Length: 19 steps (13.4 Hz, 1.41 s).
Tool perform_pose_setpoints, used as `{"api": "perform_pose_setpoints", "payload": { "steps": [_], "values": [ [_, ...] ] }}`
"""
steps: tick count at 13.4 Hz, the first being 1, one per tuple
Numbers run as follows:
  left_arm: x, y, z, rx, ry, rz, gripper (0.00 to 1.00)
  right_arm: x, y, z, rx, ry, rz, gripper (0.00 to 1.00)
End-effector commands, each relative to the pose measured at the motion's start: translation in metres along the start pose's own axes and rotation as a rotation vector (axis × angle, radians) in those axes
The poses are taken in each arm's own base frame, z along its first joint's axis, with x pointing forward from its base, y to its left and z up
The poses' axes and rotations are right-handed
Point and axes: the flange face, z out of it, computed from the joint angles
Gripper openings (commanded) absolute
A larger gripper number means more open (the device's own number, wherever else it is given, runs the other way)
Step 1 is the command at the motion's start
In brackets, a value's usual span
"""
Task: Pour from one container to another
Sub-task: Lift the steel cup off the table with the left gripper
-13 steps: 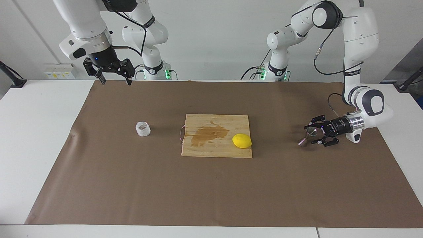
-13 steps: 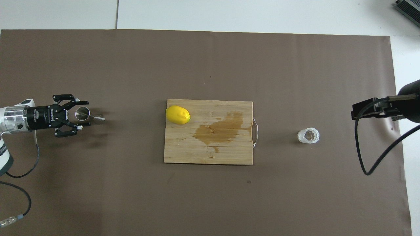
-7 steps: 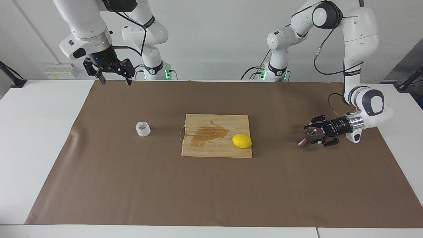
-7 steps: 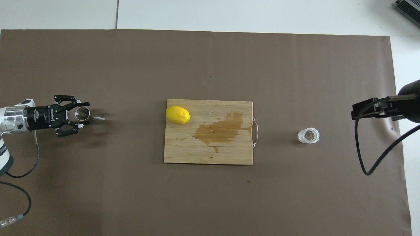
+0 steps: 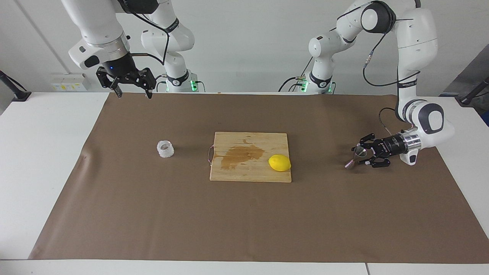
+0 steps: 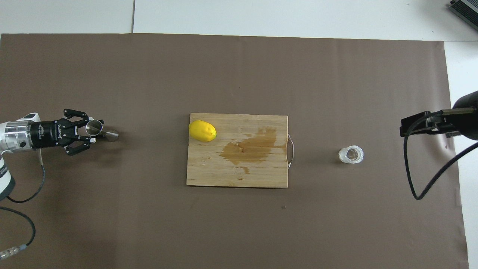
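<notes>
Left gripper (image 5: 362,154) is low over the brown mat (image 5: 244,214) at the left arm's end of the table (image 5: 42,160), lying nearly level and pointing toward the cutting board (image 5: 250,157). Its fingertips are pinched on the steel jigger (image 5: 356,157), gripping the upper cone. Overhead, same gripper (image 6: 93,128) shows its black links splayed out at the sides with the jigger (image 6: 100,129) between the tips. Jigger is tilted, one cone mouth up at the fingers, the other end down at the mat; can't tell if that end touches.

Right gripper (image 5: 131,91) hangs high over the mat edge at the right arm's end, fingers spread, nothing in them. That arm is waiting. Overhead it shows only as a dark block with cable (image 6: 429,125).

Glass cup (image 5: 165,149) stands upright on the mat between the board and the right arm's end, well apart from both grippers. Overhead cup (image 6: 351,154) sits well beyond the board's wire handle (image 6: 291,151).

Board (image 6: 237,150) is mid-table with a brown wet stain (image 6: 251,146) across it. Lemon (image 5: 279,163) rests on the board, at the end toward the left arm. Overhead lemon (image 6: 202,130) sits at the corner farther from the robots.
</notes>
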Motion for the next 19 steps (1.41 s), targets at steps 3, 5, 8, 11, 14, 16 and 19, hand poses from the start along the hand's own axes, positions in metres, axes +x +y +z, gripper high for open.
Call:
{"api": "perform_pose_setpoints", "payload": {
  "steps": [3, 5, 8, 11, 14, 16, 19],
  "values": [
    [-0.001, -0.007, -0.002, -0.022, -0.033, -0.003, 0.13, -0.006, 0.003, -0.002, 0.002, -0.004, 0.009, 1.0],
    [-0.008, -0.002, -0.004, -0.027, -0.041, 0.0, 0.0, -0.006, 0.003, -0.002, 0.002, -0.004, 0.009, 1.0],
    [-0.023, 0.006, -0.002, -0.034, -0.064, -0.012, 0.0, -0.006, 0.003, -0.002, 0.002, -0.004, 0.009, 1.0],
    [-0.049, 0.011, 0.0, -0.041, -0.069, -0.036, 0.0, -0.006, 0.003, -0.002, 0.002, -0.004, 0.009, 1.0],
    [-0.078, 0.012, 0.022, -0.031, -0.086, -0.038, 0.0, -0.006, 0.003, -0.002, 0.002, -0.004, 0.009, 1.0],
    [-0.098, 0.009, 0.037, -0.021, -0.089, -0.045, 0.0, -0.006, 0.003, -0.002, 0.002, -0.004, 0.009, 1.0],
    [-0.128, -0.005, 0.064, -0.005, -0.093, -0.084, 0.0, -0.006, 0.003, -0.002, 0.002, -0.004, 0.009, 1.0]
  ]
}}
